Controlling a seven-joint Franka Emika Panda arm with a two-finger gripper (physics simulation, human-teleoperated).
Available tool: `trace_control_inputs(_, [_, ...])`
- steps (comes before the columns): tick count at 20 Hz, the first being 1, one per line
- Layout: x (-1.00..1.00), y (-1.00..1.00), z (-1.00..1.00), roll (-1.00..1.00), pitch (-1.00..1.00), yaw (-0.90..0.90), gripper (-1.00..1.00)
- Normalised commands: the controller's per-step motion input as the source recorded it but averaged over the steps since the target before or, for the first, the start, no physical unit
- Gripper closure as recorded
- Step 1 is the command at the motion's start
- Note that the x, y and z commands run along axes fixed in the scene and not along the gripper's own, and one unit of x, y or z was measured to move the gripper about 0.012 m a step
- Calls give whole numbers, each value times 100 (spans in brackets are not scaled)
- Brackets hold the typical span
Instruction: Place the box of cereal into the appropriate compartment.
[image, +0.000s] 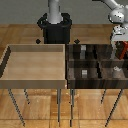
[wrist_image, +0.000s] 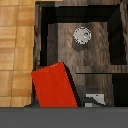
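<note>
Here, the claw (image: 119, 46) hangs over the dark bin (image: 96, 80) at the exterior view's right edge, gripping the cereal box (image: 120, 50), a red sliver just visible beneath the white wrist. The box is held in the air above the bin's compartment (image: 114, 54) on that side, at the row nearer the robot's black base (image: 55, 30), clear of the walls. In the wrist view the box (wrist_image: 55, 86) shows as a tilted red slab over the divider, with a round grey can (wrist_image: 82, 35) standing in the compartment (wrist_image: 95, 45) beyond it and a small grey block (wrist_image: 93, 100) lying in the next. More grey pieces sit in other sections of the bin. The pale tray (image: 35, 80) stands beside the bin on thin metal legs, over a wooden floor (image: 30, 107).
</note>
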Motion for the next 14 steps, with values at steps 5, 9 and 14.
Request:
trace_control_inputs(5, [-20, -60, 0, 0, 0, 0, 100])
trace_control_inputs(9, [0, -25, -75, 0, 0, 0, 100])
trace_control_inputs(14, [0, 0, -100, 0, 0, 0, 100])
